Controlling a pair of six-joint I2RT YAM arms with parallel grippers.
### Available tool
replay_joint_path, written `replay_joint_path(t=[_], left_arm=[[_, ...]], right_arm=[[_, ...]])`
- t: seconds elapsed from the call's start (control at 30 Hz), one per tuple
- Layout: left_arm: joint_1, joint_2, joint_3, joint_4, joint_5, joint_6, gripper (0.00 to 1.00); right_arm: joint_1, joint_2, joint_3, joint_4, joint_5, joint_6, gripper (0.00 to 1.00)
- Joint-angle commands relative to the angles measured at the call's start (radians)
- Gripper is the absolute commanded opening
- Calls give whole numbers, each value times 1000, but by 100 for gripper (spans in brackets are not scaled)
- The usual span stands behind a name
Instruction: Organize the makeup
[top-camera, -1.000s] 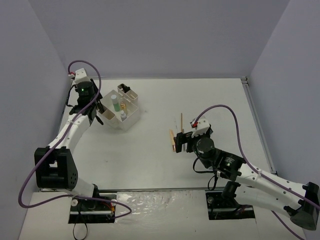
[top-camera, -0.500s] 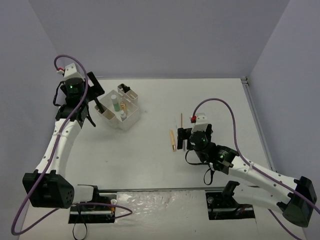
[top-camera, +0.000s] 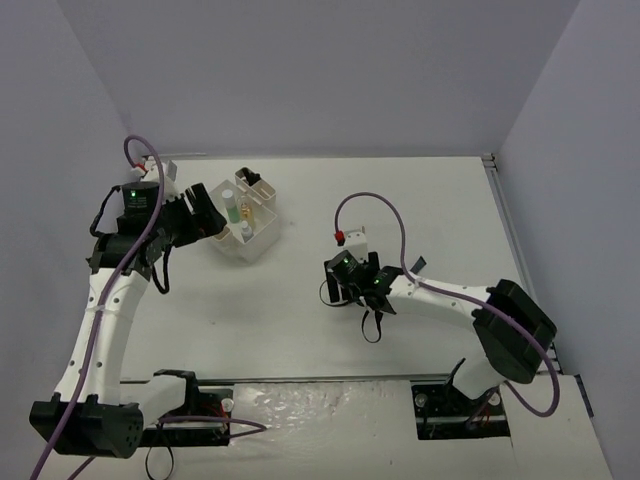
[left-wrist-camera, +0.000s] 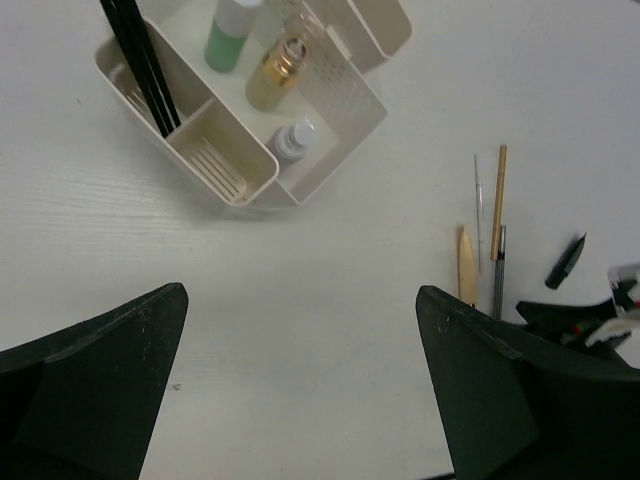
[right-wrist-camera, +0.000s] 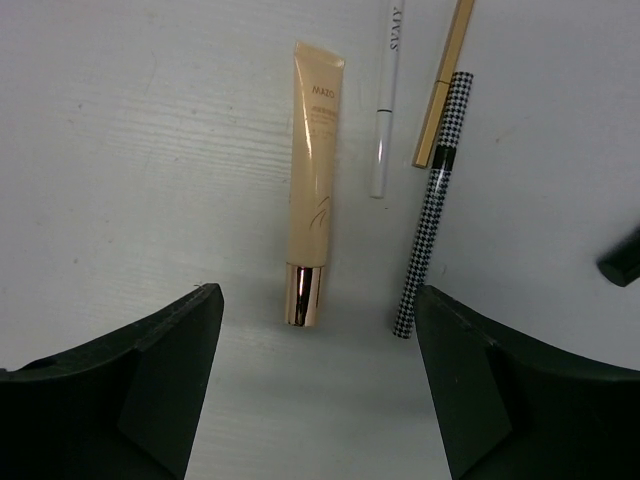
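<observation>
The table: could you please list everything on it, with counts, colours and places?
Compartmented plastic box: one, white, far left of table.
Thin sticks: at least two, black, standing in box.
Small bottles: three, pale green, gold, grey-lilac, in box.
Squeeze tube: one, tan, flat on table.
Slim pencil: one, white, beside tube.
Slim stick: one, gold, beside white pencil.
Checkered pencil: one, black-and-white, beside tube.
Small piece: one, black, near pencils.
Left gripper: one, black, open, by box.
Right gripper: one, black, open over tube.
</observation>
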Motion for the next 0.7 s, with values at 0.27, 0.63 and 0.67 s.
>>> replay_joint_path(t=[0.27, 0.63, 0.67], left_arm=[[-31, -61, -102, -21, 197, -40, 97], [-224, -10, -92, 81, 171, -144, 97], [-254, 1, -84, 91, 162, -157, 97]], right_arm=[[-28, 185, 43, 99, -43, 55, 40], [102, 8, -9, 248, -9, -90, 0], [124, -17, -19, 288, -5, -117, 0]])
